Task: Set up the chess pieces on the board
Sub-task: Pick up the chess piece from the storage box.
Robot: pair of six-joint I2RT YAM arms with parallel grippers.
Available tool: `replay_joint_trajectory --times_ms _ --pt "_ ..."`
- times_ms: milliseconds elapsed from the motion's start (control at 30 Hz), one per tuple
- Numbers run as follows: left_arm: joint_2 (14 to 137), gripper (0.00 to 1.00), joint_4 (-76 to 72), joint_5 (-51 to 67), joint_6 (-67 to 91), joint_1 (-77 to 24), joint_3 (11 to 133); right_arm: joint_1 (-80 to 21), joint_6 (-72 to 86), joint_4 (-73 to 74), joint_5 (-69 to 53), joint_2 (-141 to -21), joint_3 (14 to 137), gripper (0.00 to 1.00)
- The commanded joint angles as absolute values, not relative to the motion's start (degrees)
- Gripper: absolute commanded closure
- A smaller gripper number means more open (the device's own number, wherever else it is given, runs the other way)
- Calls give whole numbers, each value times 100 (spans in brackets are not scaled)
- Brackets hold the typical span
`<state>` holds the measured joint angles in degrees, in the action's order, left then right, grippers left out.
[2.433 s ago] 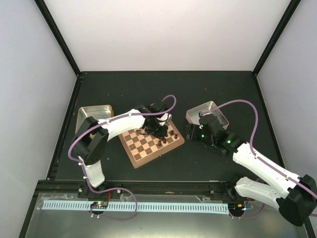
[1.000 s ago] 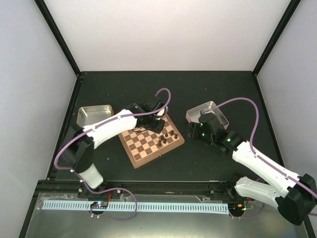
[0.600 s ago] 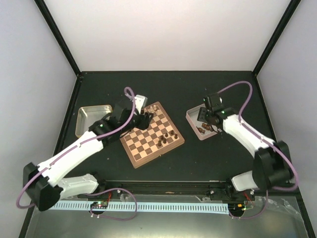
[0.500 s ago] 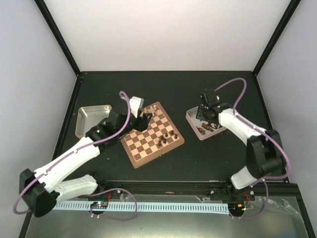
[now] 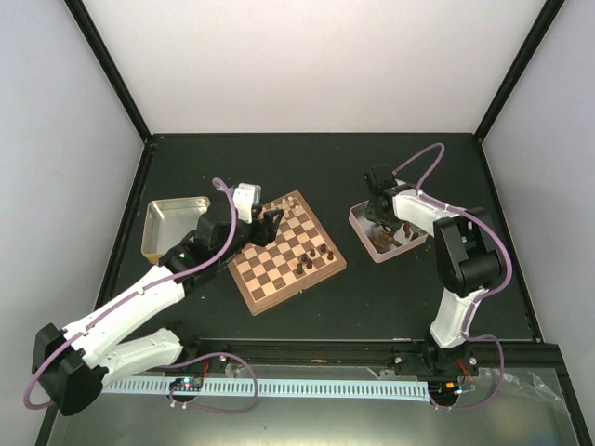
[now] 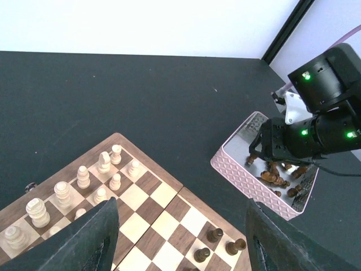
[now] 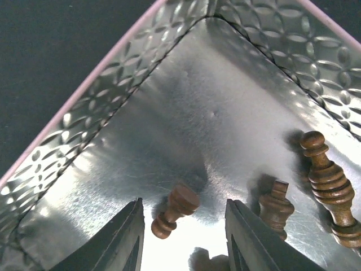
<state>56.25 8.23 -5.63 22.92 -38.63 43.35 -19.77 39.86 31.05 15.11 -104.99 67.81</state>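
Right gripper (image 7: 183, 202), jaws parted, straddles a toppled dark piece (image 7: 169, 217), untouched. Left gripper (image 6: 180, 203), jaws spread, empty above the board (image 6: 148, 199).

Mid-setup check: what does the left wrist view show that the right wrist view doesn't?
Only left wrist: the board with cream pieces standing and a few dark pieces on it, plus the right hand seen from outside, dipped into the pinkish tin. Only right wrist: a tipped dark pawn lying between its open fingers. Both: that tin and loose dark pieces inside.
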Motion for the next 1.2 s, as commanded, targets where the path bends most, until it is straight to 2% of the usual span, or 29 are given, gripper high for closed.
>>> replay_joint_trajectory --times_ms 0,267,433,767,933,1167 --pt "5575 37 514 -576 2360 -3825 4325 -1908 4253 3132 1751 -10663 6851 60" --pt "5575 37 528 -498 2329 -3815 4326 -1838 4250 2729 1463 -10830 6794 64" --pt "5571 37 582 -495 2320 -3811 4333 -1837 4290 2797 1469 -10861 6839 70" --pt "5521 37 643 -432 2344 -3812 4329 -1837 4254 3172 1330 -11013 7079 73" --pt "5473 36 681 -415 2317 -3806 4333 -1837 4160 3349 1215 -11179 7293 86" --pt "5464 36 719 -295 2316 -3806 4303 -1837 4192 2991 1240 -10691 7023 91"
